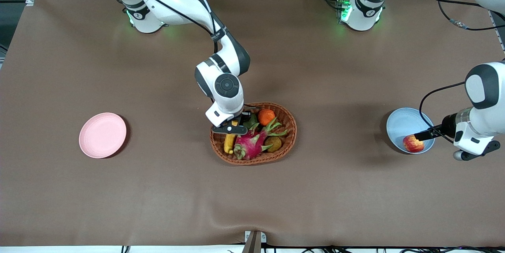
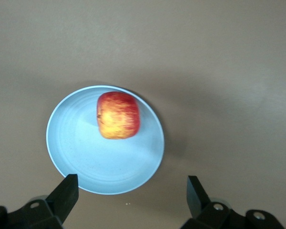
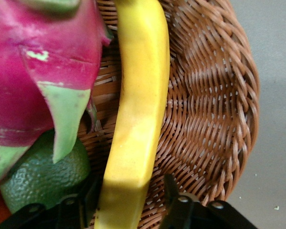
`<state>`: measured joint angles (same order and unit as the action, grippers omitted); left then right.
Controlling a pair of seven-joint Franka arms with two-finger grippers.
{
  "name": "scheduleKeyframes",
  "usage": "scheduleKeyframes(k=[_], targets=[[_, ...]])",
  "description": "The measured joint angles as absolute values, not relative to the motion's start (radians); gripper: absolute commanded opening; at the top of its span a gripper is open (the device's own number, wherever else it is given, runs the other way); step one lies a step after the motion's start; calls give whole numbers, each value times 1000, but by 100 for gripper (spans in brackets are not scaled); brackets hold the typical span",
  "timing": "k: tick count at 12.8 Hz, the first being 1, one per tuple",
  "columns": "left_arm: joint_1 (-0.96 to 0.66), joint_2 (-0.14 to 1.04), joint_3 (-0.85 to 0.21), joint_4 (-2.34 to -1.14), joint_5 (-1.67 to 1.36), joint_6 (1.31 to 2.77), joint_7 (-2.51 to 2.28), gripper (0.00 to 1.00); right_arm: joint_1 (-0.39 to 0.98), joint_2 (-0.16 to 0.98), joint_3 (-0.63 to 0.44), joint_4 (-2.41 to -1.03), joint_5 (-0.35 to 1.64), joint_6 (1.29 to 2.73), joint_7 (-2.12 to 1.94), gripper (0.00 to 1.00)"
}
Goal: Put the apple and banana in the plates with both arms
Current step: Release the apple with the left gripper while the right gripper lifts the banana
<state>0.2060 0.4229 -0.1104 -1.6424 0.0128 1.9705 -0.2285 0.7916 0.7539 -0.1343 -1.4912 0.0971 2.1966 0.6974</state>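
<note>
Brown cloth covers your counter (image 1: pixel 158 190). Your pink plate (image 1: pixel 102 135) lies bare. Right gripper (image 1: pixel 230 129) jaws straddle the banana (image 3: pixel 136 124) in the basket (image 1: pixel 290 126), not clearly clamped. Left gripper (image 2: pixel 131 191) jaws stand wide over the blue plate (image 2: pixel 81 157); the apple (image 2: pixel 117 115) rests there.

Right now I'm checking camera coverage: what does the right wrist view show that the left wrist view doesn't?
The right wrist view shows the banana lying in the wicker basket beside the dragon fruit and a green fruit, with the right gripper around the banana's end. The left wrist view shows the apple resting in the blue plate, below the open left gripper. Both show brown tabletop.
</note>
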Motion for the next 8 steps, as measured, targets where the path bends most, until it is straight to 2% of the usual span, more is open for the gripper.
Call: scheduleKeyframes(k=[6, 8], targets=[[198, 414, -127, -1418, 13, 1743, -229, 100, 776, 739, -142, -1474, 97, 2194, 700, 0], [191, 406, -140, -1385, 13, 1684, -229, 100, 745, 692, -143, -1459, 97, 2117, 699, 0]])
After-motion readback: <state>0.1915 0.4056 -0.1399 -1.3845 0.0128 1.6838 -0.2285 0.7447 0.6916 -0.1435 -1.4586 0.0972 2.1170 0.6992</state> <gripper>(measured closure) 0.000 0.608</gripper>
